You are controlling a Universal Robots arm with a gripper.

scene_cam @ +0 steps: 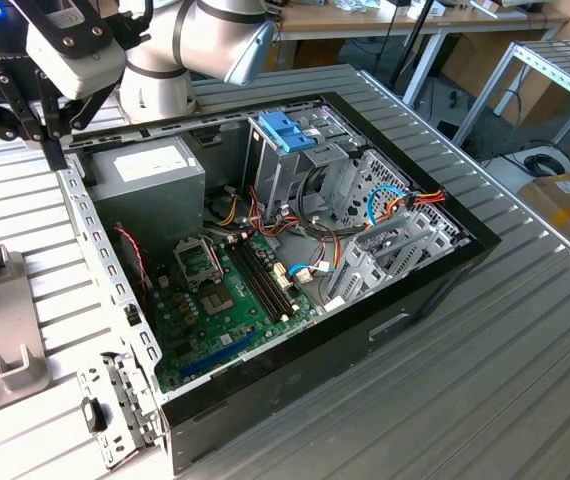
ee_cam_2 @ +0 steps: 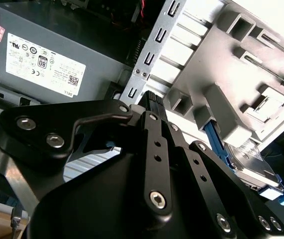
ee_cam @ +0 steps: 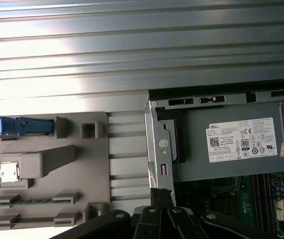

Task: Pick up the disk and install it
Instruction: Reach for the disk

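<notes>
Pickup pending: upper left in the exterior view, the tool, closed and empty, hangs over the edge of the computer case and likely must open first.

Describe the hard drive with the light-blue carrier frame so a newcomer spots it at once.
Start at the open black computer case; beside it lies a grey plastic fixture tray. At one edge of that tray, the flat dark-metal disk stands on edge in a slot. Its light-blue carrier frame sets it apart from the grey tray blocks and from the grey power-supply box inside the case.
</notes>
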